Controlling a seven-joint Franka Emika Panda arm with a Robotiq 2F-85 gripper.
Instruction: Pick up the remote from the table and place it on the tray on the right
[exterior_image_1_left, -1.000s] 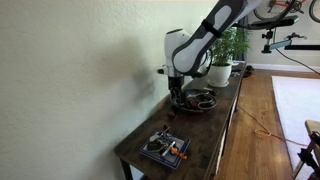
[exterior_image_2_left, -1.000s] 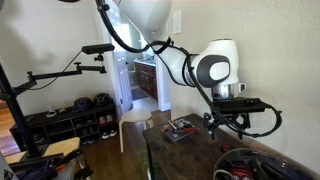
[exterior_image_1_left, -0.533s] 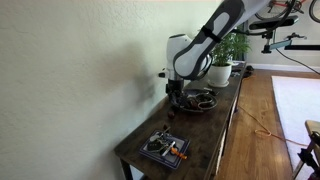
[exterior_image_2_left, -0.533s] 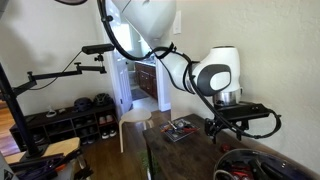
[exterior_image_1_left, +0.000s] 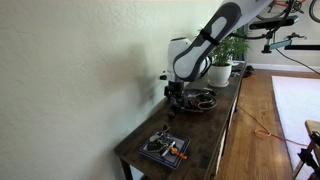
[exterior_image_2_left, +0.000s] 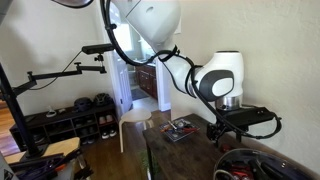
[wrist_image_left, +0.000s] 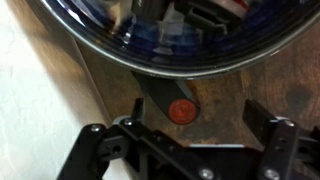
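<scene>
- The long dark wood table (exterior_image_1_left: 215, 125) stands along the wall.
- The robot arm (exterior_image_1_left: 215, 35) bends down over the table.
- A round dark dish (wrist_image_left: 100, 50) fills the top of the wrist view.
- A small tray (exterior_image_1_left: 165, 147) with mixed items sits near the table end, well apart.
- The gripper (wrist_image_left: 180, 140) hangs released, with its fingers (wrist_image_left: 95, 135) spread wide.
- The remote (wrist_image_left: 170, 100), with a red button, lies on the table at the dish rim, between the fingers and not gripped.

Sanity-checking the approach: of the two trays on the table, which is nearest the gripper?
The round dark dish beside the potted plant; the gripper hangs at its rim. The rectangular tray holding orange clutter sits at the table's other end.
</scene>
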